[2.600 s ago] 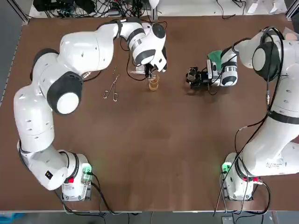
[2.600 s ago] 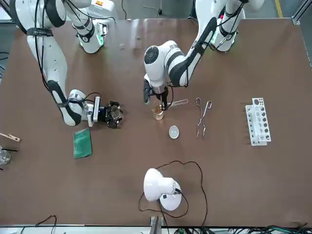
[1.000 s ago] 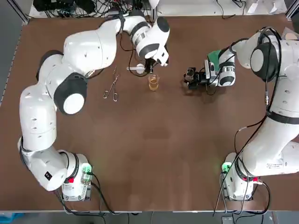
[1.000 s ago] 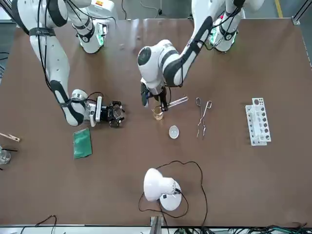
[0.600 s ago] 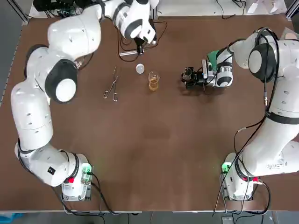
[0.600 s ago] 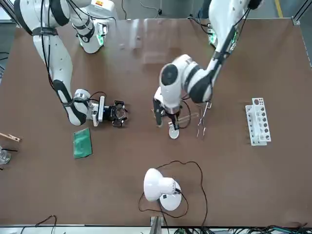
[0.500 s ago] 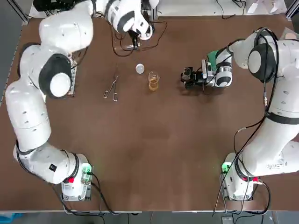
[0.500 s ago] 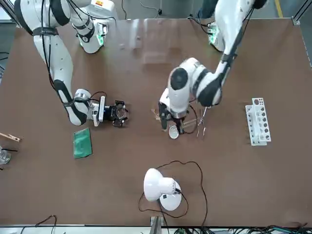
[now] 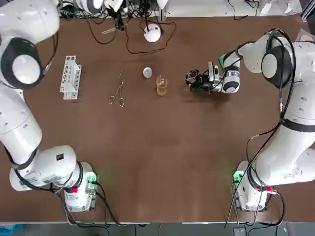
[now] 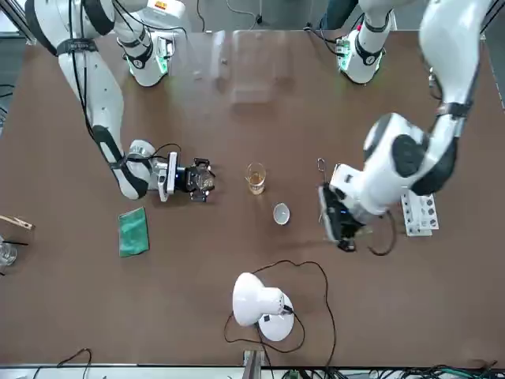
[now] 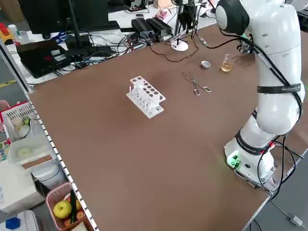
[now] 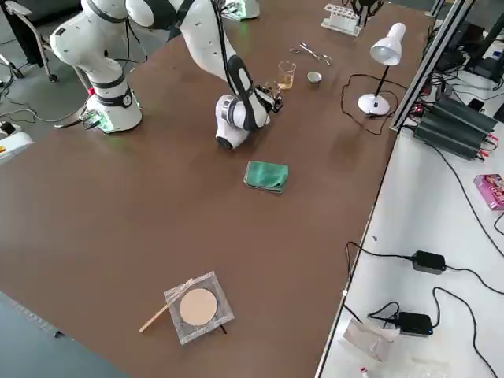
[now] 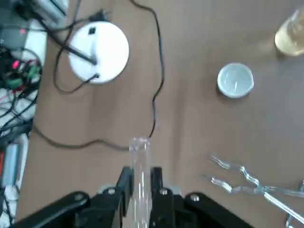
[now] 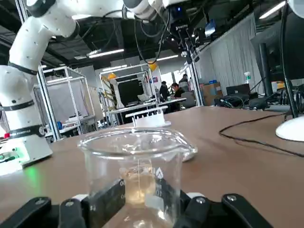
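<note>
Found the brown tabletop point(image 9: 162, 162) bare across the lower middle of the top view, between the two arms' bases. Met a row at upper centre: thin metal tongs point(image 9: 118, 91), small round white dish point(image 9: 147, 72), small glass beaker of amber liquid point(image 9: 162, 85), then right gripper point(image 9: 193, 80) clamped on a clear empty glass beaker point(image 14: 137, 166). Noted only narrow gaps between these. Saw a white test-tube rack point(image 9: 69, 77) at upper left. Saw a white desk lamp point(image 9: 152, 32) with looping black cable point(image 9: 133, 46) along the top edge, near left gripper point(image 9: 118, 24) pinching a clear glass test tube point(image 13: 139, 166).

No legible text — beaker point(image 14: 137, 166) markings too blurred to read.
</note>
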